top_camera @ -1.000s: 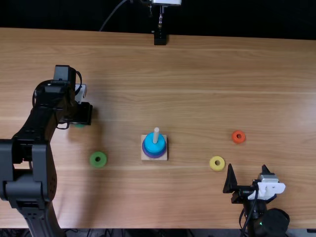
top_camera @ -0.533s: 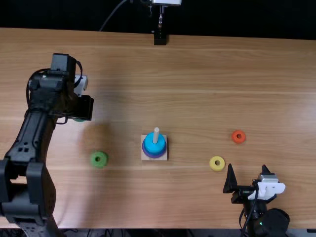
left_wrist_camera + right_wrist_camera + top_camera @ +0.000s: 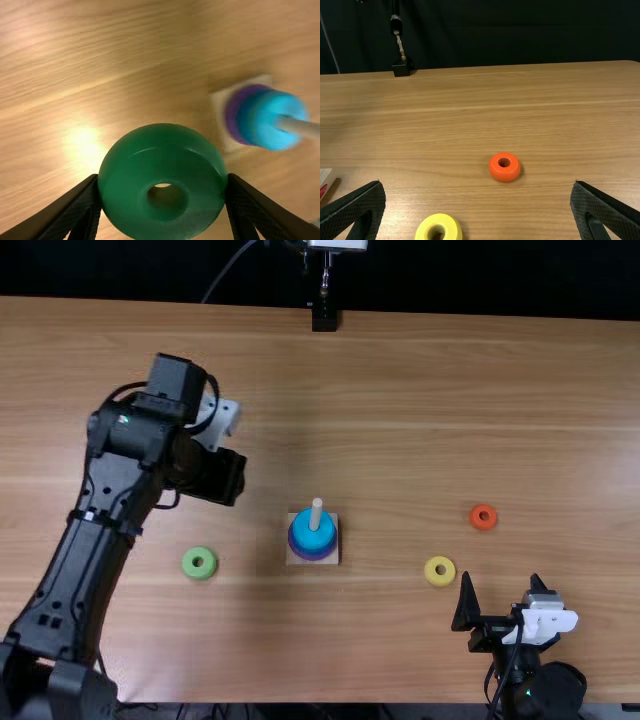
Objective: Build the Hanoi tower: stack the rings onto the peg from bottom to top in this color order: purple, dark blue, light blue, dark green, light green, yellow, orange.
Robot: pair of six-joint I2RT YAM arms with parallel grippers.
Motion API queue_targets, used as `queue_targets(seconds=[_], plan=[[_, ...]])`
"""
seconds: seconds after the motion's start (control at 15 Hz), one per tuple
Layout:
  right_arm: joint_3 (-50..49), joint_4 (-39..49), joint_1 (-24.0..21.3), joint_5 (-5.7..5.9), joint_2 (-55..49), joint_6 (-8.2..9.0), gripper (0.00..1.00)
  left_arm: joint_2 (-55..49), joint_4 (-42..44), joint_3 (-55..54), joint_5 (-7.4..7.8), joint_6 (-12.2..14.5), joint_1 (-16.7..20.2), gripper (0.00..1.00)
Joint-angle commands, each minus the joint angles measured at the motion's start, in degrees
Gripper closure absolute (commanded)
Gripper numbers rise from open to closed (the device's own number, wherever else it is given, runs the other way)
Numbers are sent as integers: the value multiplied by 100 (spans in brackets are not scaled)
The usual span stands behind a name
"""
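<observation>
1. Peg base [image 3: 292, 559], a pale square on the tabletop [image 3: 400, 390]; peg [image 3: 316, 508] stands upright on it, bare top end showing
2. Stack on peg, bottom to top: purple ring [image 3: 312, 558], dark blue ring [image 3: 244, 117], light blue ring [image 3: 308, 528]; purple one sticks out wider than the blues
3. L gripper [image 3: 218, 477] is left of the peg base & a bit toward the tabletop's far edge; jaws clenched on dark green ring [image 3: 162, 152], one on each side, w/ its hole facing the L wrist cam. Ring is held up off the tabletop, not on the peg
4. Light green ring [image 3: 189, 564] lies flat, well left of the peg base, a touch nearer the robot
5. Yellow ring [image 3: 439, 582] lies flat to the right of the peg base, slightly nearer the robot
6. Orange ring [image 3: 475, 517] also flat, further right of the peg base than yellow, approx. level w/ its far side
7. R gripper [image 3: 502, 585] is well right of the peg base, on the robot's side of it; jaws released & spread wide, nothing btwn them
8. Black stand [image 3: 324, 318] at tabletop's far edge, straight beyond the peg base
</observation>
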Motion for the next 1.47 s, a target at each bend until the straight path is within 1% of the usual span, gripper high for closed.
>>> queue_targets(seconds=[0.0, 0.07, 0.2, 0.27, 0.67, 0.8, 0.87, 1.07, 1.2, 1.4], plan=[[-366, -422, -59, -51, -73, 10, 0, -282, -17, 225, 197, -60, -325, 100], [-366, -422, -59, -51, -73, 10, 0, -343, -59, 331, 197, -187, -527, 100], [-366, -422, -59, -51, -73, 10, 0, -361, -91, 445, 197, -556, -861, 100], [-366, -422, -59, -51, -73, 10, 0, -361, -81, 507, 197, -630, -1020, 100], [-366, -422, -59, -51, -73, 10, 0, -326, -81, 718, 197, -682, -1573, 100], [-366, -422, -59, -51, -73, 10, 0, -273, -7, 762, 187, -830, -1644, 100], [-366, -422, -59, -51, -73, 10, 0, -255, 4, 770, 197, -862, -1714, 100], [-366, -422, -59, -51, -73, 10, 0, 26, 25, 990, 187, -862, -1767, 100], [-366, -422, -59, -51, -73, 10, 0, 123, 46, 1052, 197, -862, -1863, 100], [-366, -422, -59, -51, -73, 10, 0, 202, 99, 1043, 187, -862, -1881, 100]])
